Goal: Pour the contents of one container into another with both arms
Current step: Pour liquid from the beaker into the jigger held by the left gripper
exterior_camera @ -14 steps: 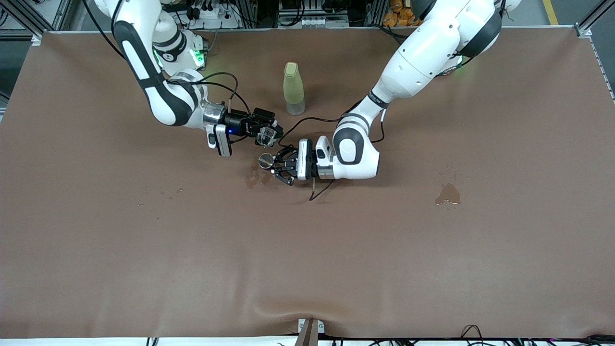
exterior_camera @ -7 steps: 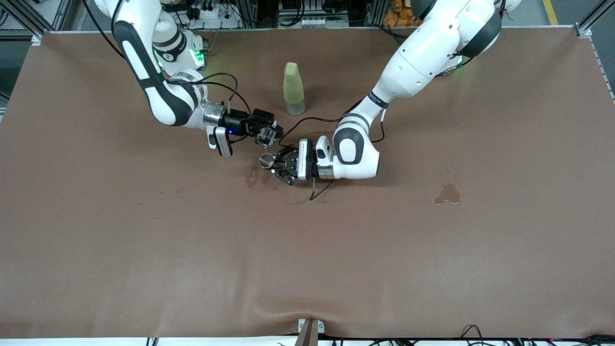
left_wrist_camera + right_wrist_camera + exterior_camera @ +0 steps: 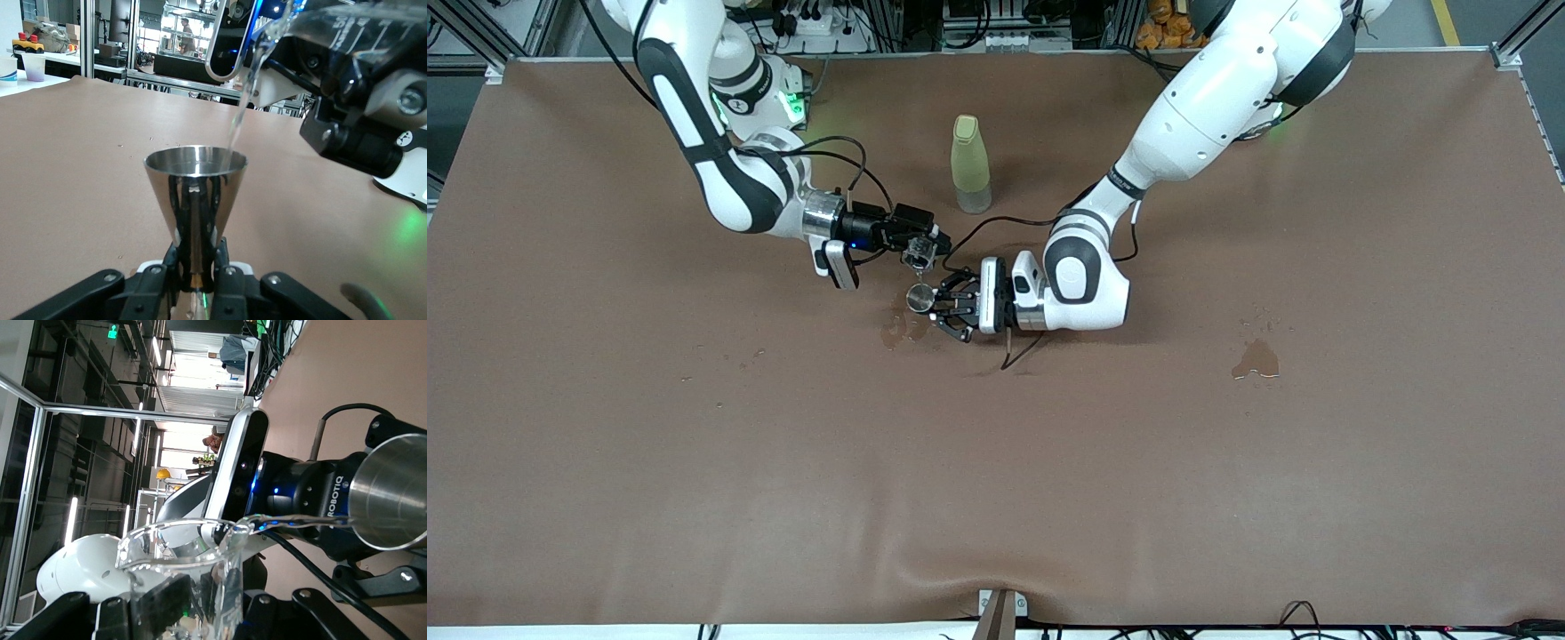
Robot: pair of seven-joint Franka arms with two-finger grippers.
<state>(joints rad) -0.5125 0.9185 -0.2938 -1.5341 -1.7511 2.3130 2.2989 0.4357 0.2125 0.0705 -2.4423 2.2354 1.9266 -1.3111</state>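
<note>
My left gripper [image 3: 935, 307] is shut on the thin waist of the shiny metal jigger [image 3: 918, 297], holding it upright over the middle of the table. In the left wrist view the jigger [image 3: 195, 193] stands between my left gripper's [image 3: 195, 270] black fingers with its round mouth up. My right gripper [image 3: 927, 249] is shut on the tiny clear glass cup [image 3: 914, 256], tipped just above the jigger. A thin stream of clear liquid [image 3: 239, 117] falls from the cup [image 3: 347, 30] into the jigger's mouth. The right wrist view shows the cup [image 3: 190, 567] in my right gripper [image 3: 200, 600] and the jigger [image 3: 393, 493] beside its lip.
A tall pale yellow-green bottle [image 3: 969, 164] stands upright on the brown table [image 3: 694, 462], farther from the front camera than the grippers. A wet patch [image 3: 898, 327] lies under the jigger. Another puddle [image 3: 1256, 360] lies toward the left arm's end.
The right gripper has tipped the glass cup further. The left gripper and jigger have stayed nearly still.
</note>
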